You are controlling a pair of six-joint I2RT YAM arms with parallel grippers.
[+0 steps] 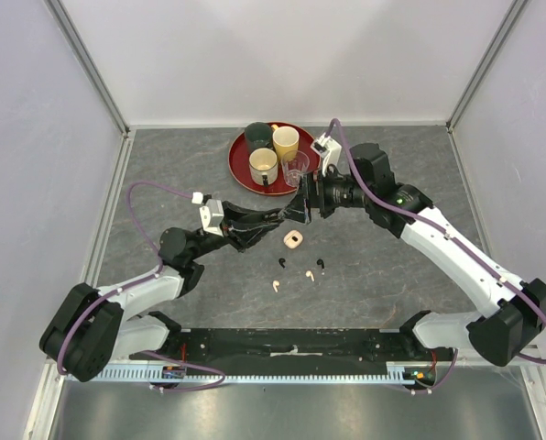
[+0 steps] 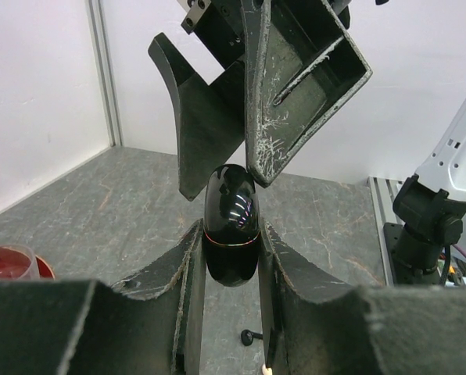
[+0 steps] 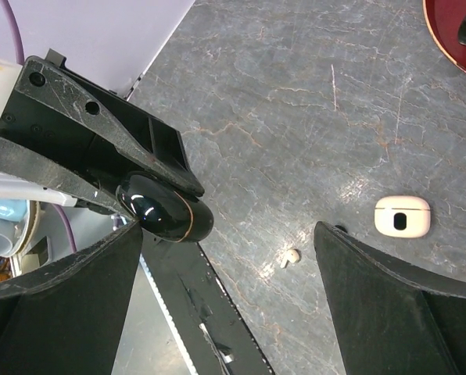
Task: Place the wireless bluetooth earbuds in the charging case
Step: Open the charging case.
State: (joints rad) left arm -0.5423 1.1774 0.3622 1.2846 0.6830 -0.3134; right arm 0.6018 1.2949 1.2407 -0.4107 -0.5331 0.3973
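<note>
Left end effector clamps shut black case; right end effector gapes wide. White case, loose earbuds on surface.

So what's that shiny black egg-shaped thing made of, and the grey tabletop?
The black case looks like glossy hard plastic: it mirrors light sharply, and a thin coppery line marks its seam. The tabletop looks like satin-finished stone, or a stone-print laminate: pale veins cross it, but which the pictures leave open.
</note>
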